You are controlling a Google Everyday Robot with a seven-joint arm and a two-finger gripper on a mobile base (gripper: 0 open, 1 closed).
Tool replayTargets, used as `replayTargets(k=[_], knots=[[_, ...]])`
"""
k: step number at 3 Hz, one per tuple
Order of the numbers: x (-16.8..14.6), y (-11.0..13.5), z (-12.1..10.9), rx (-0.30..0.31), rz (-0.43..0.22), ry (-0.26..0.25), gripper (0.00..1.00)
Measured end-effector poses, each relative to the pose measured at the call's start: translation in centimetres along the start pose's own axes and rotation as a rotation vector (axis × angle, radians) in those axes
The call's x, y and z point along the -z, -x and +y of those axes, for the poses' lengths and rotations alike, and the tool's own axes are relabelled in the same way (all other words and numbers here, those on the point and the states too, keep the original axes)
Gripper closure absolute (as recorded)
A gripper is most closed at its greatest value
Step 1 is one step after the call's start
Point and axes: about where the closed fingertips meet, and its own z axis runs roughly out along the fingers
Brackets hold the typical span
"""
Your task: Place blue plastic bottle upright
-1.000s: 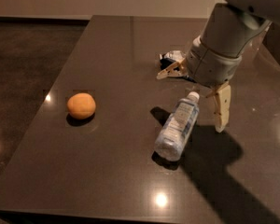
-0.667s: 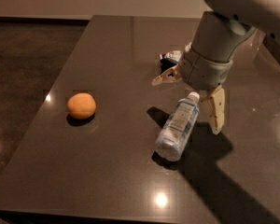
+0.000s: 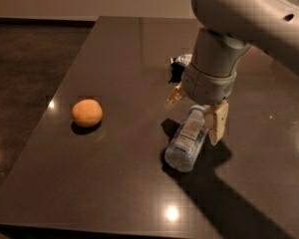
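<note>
The blue plastic bottle (image 3: 187, 141) lies on its side on the dark table (image 3: 114, 183), its base toward the front and its cap end hidden under my gripper. My gripper (image 3: 195, 111) hangs over the bottle's cap end with its fingers open, one tan finger (image 3: 172, 97) to the bottle's left and the other tan finger (image 3: 217, 122) to its right. The fingers straddle the upper part of the bottle and are starting to close on it.
An orange (image 3: 87, 113) sits on the table to the left. A crumpled dark blue-and-white wrapper (image 3: 180, 65) lies behind my arm. The table's left edge (image 3: 50, 101) and front edge border a dark floor.
My gripper has moved left and down, from beside the bottle's cap end to straddling it. The bottle and orange have not moved.
</note>
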Motion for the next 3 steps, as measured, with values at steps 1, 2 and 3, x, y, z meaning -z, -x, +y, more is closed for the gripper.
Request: replayTargets(k=[1,2,3], knots=[[-0.4,-0.1,0.0,0.002,0.017,0.017,0.25],[-0.1,-1.4,-0.6,-0.040,0.086,0.011,0.47],[1.2,-2.7,-1.2,-0.070,0.153,-0.021,0.71]])
